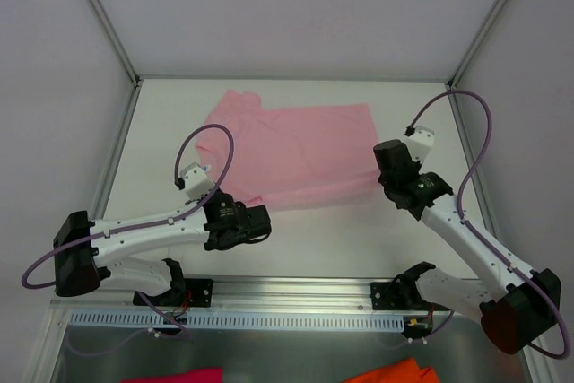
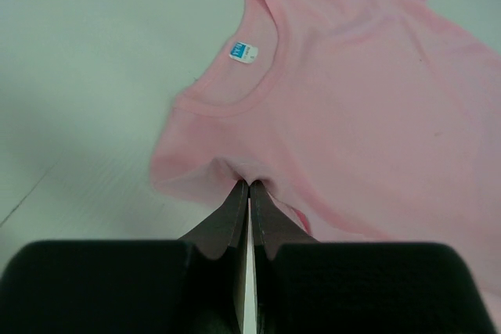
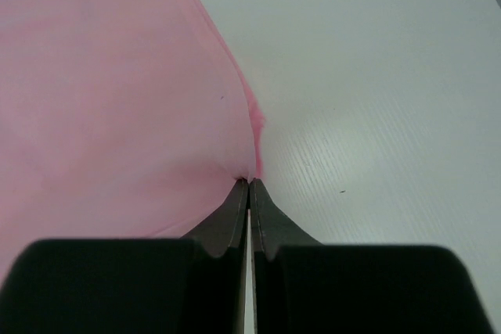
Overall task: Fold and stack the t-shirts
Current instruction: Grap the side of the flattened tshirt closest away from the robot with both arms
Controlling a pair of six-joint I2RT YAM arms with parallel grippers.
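A light pink t-shirt lies spread on the white table, its neck to the left. The small white neck label shows inside the collar. My left gripper is at the shirt's near left edge, below the collar, shut on a pinch of the pink cloth. My right gripper is at the shirt's near right corner, shut on its edge. In the right wrist view the t-shirt fills the left half.
A magenta cloth scrap and an orange cloth scrap lie below the arm bases at the near edge. Metal frame posts and white walls bound the table at left, right and back.
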